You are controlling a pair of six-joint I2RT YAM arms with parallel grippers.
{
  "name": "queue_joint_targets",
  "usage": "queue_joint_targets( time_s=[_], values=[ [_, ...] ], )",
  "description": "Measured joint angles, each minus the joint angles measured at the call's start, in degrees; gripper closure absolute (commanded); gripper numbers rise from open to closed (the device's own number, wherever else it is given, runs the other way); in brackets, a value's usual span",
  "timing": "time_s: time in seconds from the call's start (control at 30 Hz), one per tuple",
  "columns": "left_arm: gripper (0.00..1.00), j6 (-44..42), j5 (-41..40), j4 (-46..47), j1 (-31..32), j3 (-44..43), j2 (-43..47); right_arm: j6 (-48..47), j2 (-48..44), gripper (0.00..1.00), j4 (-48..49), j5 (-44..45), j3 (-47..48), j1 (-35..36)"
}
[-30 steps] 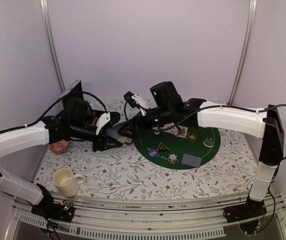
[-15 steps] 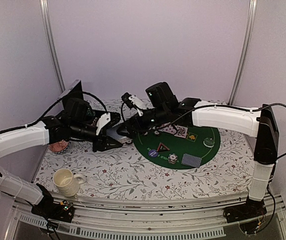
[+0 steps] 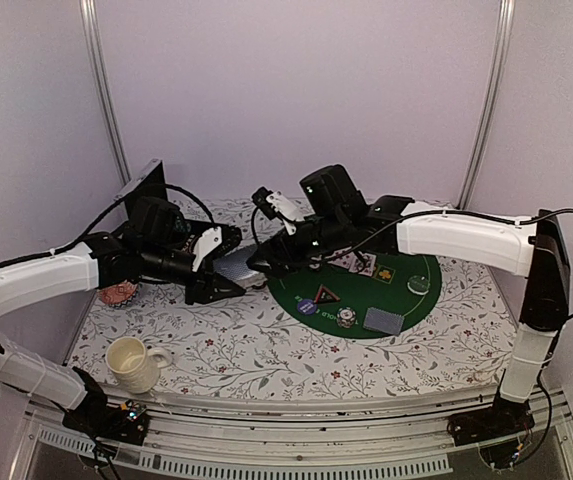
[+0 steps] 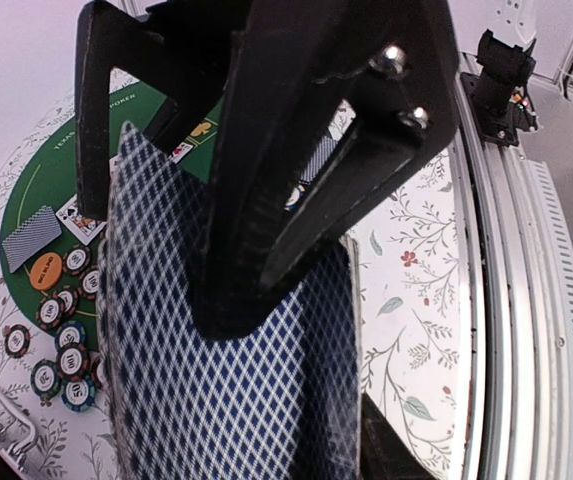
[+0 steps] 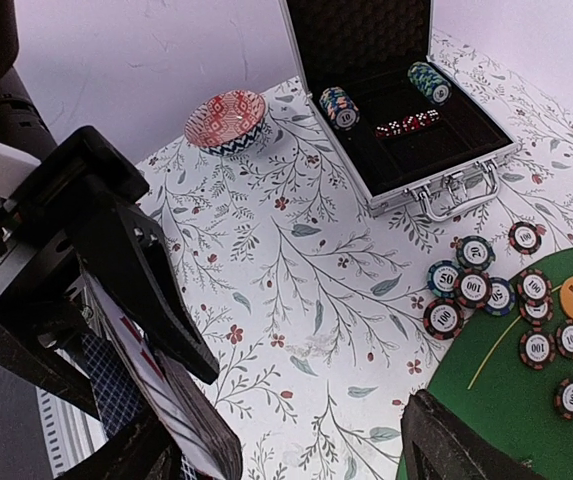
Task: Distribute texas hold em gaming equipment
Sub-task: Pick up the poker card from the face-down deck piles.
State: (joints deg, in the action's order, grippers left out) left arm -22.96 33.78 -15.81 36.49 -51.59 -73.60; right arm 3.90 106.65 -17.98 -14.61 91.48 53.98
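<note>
**Top view:** the deck [image 3: 238,268] of playing cards was seen clamped in the L gripper [image 3: 224,264], just off the left edge of the green mat [image 3: 406,303]. The R gripper [image 3: 266,262] was brought right up to it. R jaw state couldn't be told here. A face-down card [image 3: 384,320], blue button [image 3: 308,306] and black marker [image 3: 326,293] were laid on the mat.

**L wrist view:** the deck [image 4: 226,390] was shown pinched btwn the L fingers [image 4: 296,200], backs to the camera. Poker chips [image 4: 61,345] were seen beyond at the mat's edge, w/ the orange button [image 4: 45,270] on the mat.

**R wrist view:** the deck [image 5: 126,385] was seen edge-on in the L grip. The R jaws were spread apart w/ the deck's end btwn them, one finger [image 5: 466,440] well clear of the cards. More poker chips were spread near the open case [image 5: 446,185].

**Step judged:** one card to be peeled off the deck. It would be best done w/ only the top card's edge nipped and the close made slowly. The L grip would be best left firm so the rest isn't dragged out. A double pick was judged the main risk.
</note>
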Motion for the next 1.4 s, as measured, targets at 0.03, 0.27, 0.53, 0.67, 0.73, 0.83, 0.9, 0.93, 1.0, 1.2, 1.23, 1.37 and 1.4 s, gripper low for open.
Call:
queue_joint_targets(
  time_s=[0.03, 0.27, 0.53, 0.67, 0.73, 0.83, 0.9, 0.93, 1.0, 1.2, 1.23, 1.37, 1.4],
  values=[
    [0.62, 0.0, 0.0, 0.0, 0.0, 0.0, 0.0, -0.04, -0.15, 0.25, -0.24, 0.11, -0.11, -0.04],
    [0.62, 0.02, -0.26, 0.0, 0.0, 0.0, 0.0, -0.11, -0.46, 0.52, -1.33, -1.03, -0.17, -0.04],
    [0.62, 0.0, -0.81, 0.02, 0.0, 0.0, 0.0, 0.13, -1.84, 0.71, -2.78, -2.21, -0.17, -0.07],
    [0.62, 0.0, -0.81, 0.02, 0.0, 0.0, 0.0, 0.28, -2.8, 0.8, -3.93, -2.21, -0.17, -0.15],
    [0.62, 0.0, -0.83, 0.02, 0.0, 0.0, 0.0, 0.31, -2.97, 0.89, -4.44, -2.21, -0.17, -0.15],
    [0.62, 0.0, -1.14, 0.02, 0.0, 0.0, 0.0, 0.15, -3.21, 0.96, -5.4, -2.23, -0.17, -0.13],
    [0.62, 0.02, -1.27, 0.0, 0.0, 0.0, 0.0, 0.28, -3.45, 0.97, -6.05, -2.23, -0.15, -0.11],
    [0.62, 0.02, -1.29, 0.0, 0.0, 0.0, 0.0, 0.24, -3.72, 0.97, -6.43, -2.19, -0.15, -0.13],
    [0.62, 0.0, -1.27, 0.02, 0.0, 0.0, 0.0, 0.13, -4.33, 0.97, -7.21, -1.88, -0.15, -0.13],
    [0.62, 0.0, -1.22, 0.02, 0.0, 0.0, 0.0, -0.15, -7.61, 0.98, -9.22, -0.24, -0.15, -0.15],
    [0.62, 0.0, -1.22, 0.02, 0.0, 0.0, 0.0, -0.26, -8.31, 0.98, -9.46, -0.02, -0.15, -0.15],
    [0.62, -0.02, -1.22, 0.02, 0.0, 0.0, 0.0, -0.55, -10.21, 0.98, -10.62, 0.66, -0.15, -0.15],
    [0.62, 0.0, -1.22, 0.02, 0.0, 0.0, 0.0, -0.79, -10.75, 0.98, -11.13, 0.83, -0.15, -0.17]
  ],
)
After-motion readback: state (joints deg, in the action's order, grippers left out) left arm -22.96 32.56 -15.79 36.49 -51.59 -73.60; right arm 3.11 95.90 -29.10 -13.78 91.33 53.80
